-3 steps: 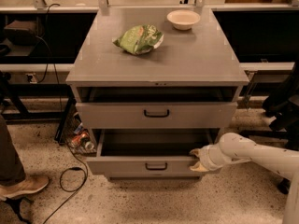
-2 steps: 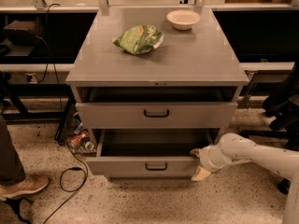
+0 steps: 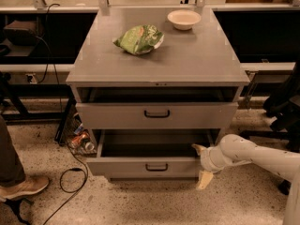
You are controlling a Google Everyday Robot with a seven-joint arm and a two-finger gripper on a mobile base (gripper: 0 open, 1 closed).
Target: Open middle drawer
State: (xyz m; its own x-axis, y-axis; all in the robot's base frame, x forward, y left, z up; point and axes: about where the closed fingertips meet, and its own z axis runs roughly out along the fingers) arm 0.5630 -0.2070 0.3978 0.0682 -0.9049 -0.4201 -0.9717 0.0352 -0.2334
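the middle drawer (image 3: 117, 167) sits pulled well out, low near the floor, with its dark inside showing. above it the upper drawer (image 3: 108, 116) is only a crack open. the middle one hasn't shifted in the last second. what has changed is the gripper (image 3: 200, 164) at its right front corner: the lower finger (image 3: 204, 179) has swung down toward the floor, so the pincer now stands spread and released, holding nothing. i'd say the opening is done, and the arm (image 3: 255, 153) only needs to back off right without knocking the drawer front.
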